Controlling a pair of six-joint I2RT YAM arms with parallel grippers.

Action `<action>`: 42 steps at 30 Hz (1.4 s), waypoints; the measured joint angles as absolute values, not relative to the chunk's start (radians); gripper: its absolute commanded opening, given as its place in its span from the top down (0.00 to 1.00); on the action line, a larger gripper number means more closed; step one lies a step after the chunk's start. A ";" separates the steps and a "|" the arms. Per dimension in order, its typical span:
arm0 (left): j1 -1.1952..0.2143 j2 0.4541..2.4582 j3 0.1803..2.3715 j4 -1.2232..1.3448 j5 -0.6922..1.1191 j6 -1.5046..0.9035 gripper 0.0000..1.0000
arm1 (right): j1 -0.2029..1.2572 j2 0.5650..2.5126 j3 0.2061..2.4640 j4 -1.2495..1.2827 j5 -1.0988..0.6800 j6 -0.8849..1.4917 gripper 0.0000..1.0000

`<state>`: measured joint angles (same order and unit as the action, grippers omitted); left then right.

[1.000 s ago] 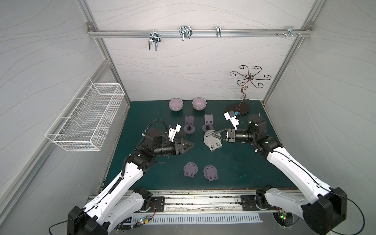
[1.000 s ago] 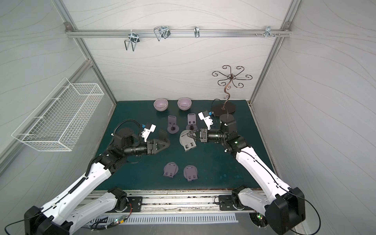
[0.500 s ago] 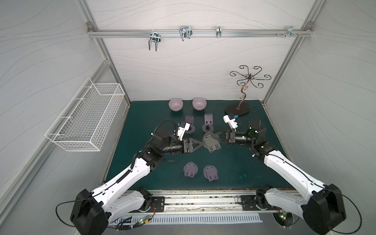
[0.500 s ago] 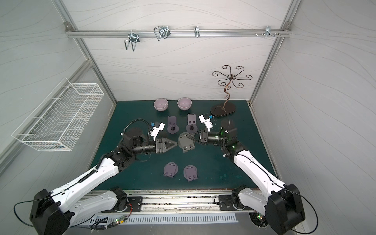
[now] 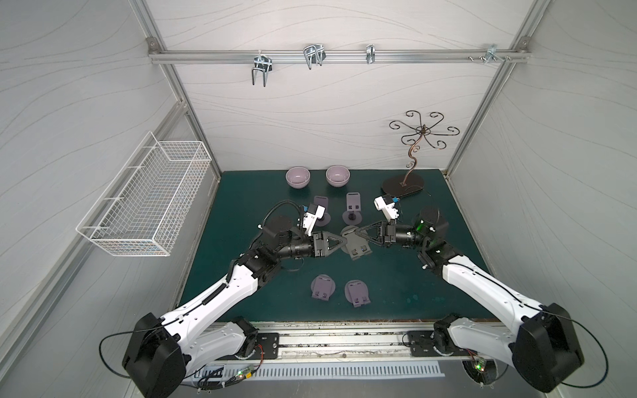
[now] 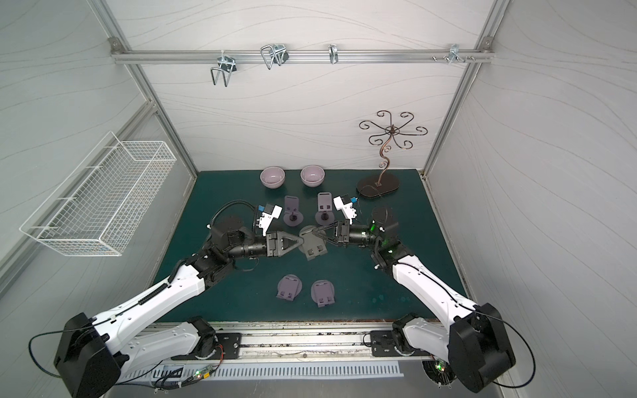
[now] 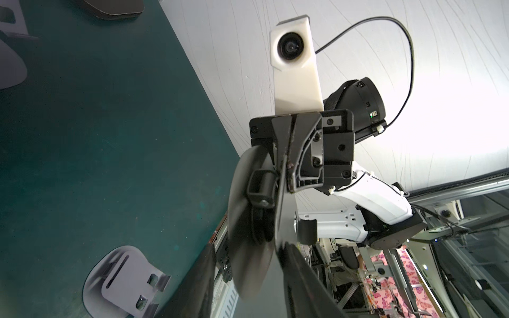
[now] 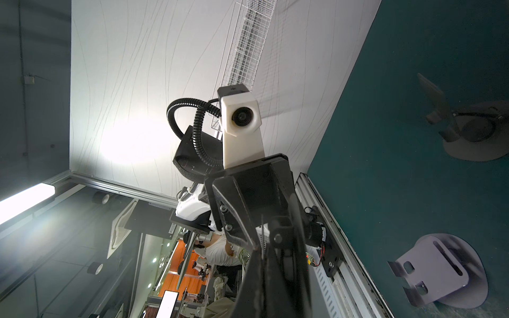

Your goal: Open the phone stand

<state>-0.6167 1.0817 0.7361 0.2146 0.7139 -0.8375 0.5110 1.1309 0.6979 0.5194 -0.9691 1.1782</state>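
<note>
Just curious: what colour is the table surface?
Dark teal green; the table shows best in a top view.

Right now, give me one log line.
right end effector: shut on grey round-base phone stand | left end effector: open, straddling stand, not clamped

Phone stand (image 5: 358, 248) between left end effector (image 5: 340, 242), right end effector (image 5: 360, 234), green mat (image 5: 396, 279)

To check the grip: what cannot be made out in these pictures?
- Left gripper on the phone stand: contact too small in both top views, blurred in the left wrist view.
- Back stand: base partly hidden by the wrist camera in a top view.
</note>
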 measured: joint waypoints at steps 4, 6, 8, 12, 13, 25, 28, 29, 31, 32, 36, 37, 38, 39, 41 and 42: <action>-0.619 1.105 0.736 0.270 0.741 -0.863 0.68 | 0.517 1.139 0.692 0.555 -0.962 1.192 1.00; -0.618 1.116 0.736 0.294 0.753 -0.879 0.67 | 0.518 1.150 0.686 0.591 -0.960 1.210 1.00; -0.618 1.122 0.736 0.307 0.757 -0.893 0.63 | 0.518 1.163 0.676 0.640 -0.959 1.237 1.00; -0.622 1.113 0.736 0.301 0.755 -0.897 0.56 | 0.522 1.183 0.673 0.709 -0.960 1.278 1.00; -0.623 1.102 0.734 0.291 0.748 -0.894 0.55 | 0.521 1.183 0.672 0.721 -0.962 1.288 1.00; -0.623 0.990 0.657 0.231 0.666 -0.899 0.55 | 0.495 1.183 0.672 0.807 -0.979 1.339 1.00; -0.623 0.991 0.657 0.237 0.666 -0.899 0.55 | 0.502 1.187 0.672 0.824 -0.981 1.346 1.00; -0.623 0.994 0.657 0.237 0.667 -0.898 0.55 | 0.508 1.190 0.672 0.831 -0.981 1.347 1.00; -0.623 1.002 0.657 0.238 0.667 -0.897 0.55 | 0.522 1.200 0.672 0.838 -0.981 1.347 1.00; -0.623 1.008 0.657 0.240 0.667 -0.896 0.55 | 0.527 1.205 0.672 0.838 -0.981 1.347 1.00; -0.623 1.029 0.667 0.240 0.667 -0.891 0.55 | 0.543 1.219 0.662 0.848 -0.978 1.347 1.00; -0.623 1.033 0.673 0.235 0.668 -0.889 0.56 | 0.546 1.221 0.656 0.854 -0.975 1.347 1.00; -0.623 1.037 0.677 0.234 0.669 -0.886 0.57 | 0.548 1.221 0.651 0.861 -0.971 1.348 1.00; -0.623 1.039 0.679 0.232 0.670 -0.883 0.59 | 0.548 1.222 0.646 0.868 -0.967 1.348 1.00; -0.623 1.045 0.685 0.225 0.670 -0.879 0.64 | 0.548 1.222 0.637 0.879 -0.960 1.351 1.00; -0.623 1.047 0.688 0.224 0.673 -0.878 0.67 | 0.548 1.222 0.633 0.884 -0.955 1.353 1.00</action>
<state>-0.6228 1.0473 0.6884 0.2241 0.6731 -0.8783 0.5476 1.2221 0.6331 0.8837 -0.9554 1.3525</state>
